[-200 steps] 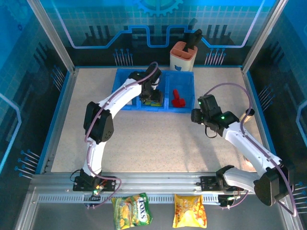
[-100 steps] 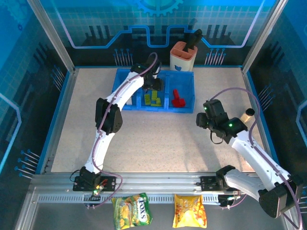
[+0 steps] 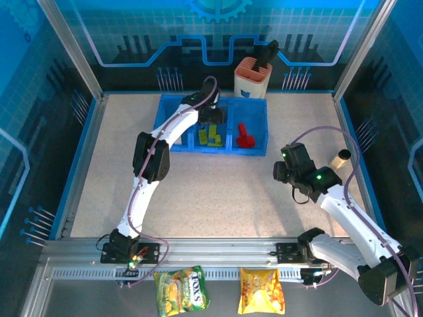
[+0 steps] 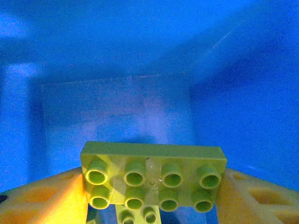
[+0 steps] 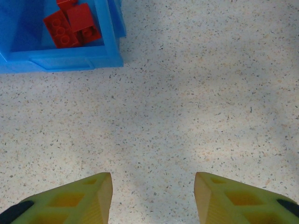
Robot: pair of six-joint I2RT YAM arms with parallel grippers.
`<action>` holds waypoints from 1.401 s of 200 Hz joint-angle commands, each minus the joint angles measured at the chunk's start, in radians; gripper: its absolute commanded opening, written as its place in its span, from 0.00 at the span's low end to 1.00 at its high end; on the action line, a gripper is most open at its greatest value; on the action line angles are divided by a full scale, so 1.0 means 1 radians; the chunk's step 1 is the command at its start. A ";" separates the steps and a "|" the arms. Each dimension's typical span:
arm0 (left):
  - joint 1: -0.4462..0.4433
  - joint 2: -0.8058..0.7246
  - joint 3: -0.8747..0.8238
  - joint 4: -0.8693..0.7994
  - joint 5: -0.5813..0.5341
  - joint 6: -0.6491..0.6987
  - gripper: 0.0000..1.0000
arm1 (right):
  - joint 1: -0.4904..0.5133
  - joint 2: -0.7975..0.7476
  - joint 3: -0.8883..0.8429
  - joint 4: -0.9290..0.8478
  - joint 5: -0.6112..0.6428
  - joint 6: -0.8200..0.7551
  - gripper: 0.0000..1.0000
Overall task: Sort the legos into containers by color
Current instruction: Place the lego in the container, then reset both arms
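Observation:
My left gripper [image 3: 213,113] is over the back of the middle bin of the blue tray [image 3: 259,152]. It is shut on a lime green brick [image 4: 153,176], studs facing the camera, with a finger [image 4: 51,196] against each end. More lime green bricks [image 3: 211,136] lie in that bin, and one [image 4: 136,215] shows just below the held brick. Red bricks [image 3: 246,137] [image 5: 72,25] lie in the right bin [image 5: 60,59]. My right gripper [image 3: 280,169] [image 5: 153,186] is open over bare table, to the right of the tray and nearer the front. Cream-white bricks show partly in the left bin.
An orange-and-white holder [image 3: 252,78] stands behind the tray. A small pale cylinder [image 3: 342,156] sits near the right wall. Two snack bags [image 3: 182,290] [image 3: 261,290] lie in front of the rail. Speckled table [image 3: 218,191] stretches between the tray and the arm bases.
The left gripper has come down toward the back of the middle bin. The right gripper has drawn away from the tray, to the right and toward the front.

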 commanded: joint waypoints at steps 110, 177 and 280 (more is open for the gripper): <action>-0.001 -0.036 0.004 0.011 0.002 -0.006 0.78 | -0.009 -0.044 -0.021 -0.030 0.054 -0.001 0.58; -0.003 -0.248 -0.141 0.017 -0.001 0.001 0.81 | -0.033 0.010 -0.048 0.048 0.142 -0.060 0.72; 0.097 -0.797 -0.815 0.179 -0.146 0.048 0.98 | -0.186 0.148 -0.064 0.231 0.148 -0.183 1.00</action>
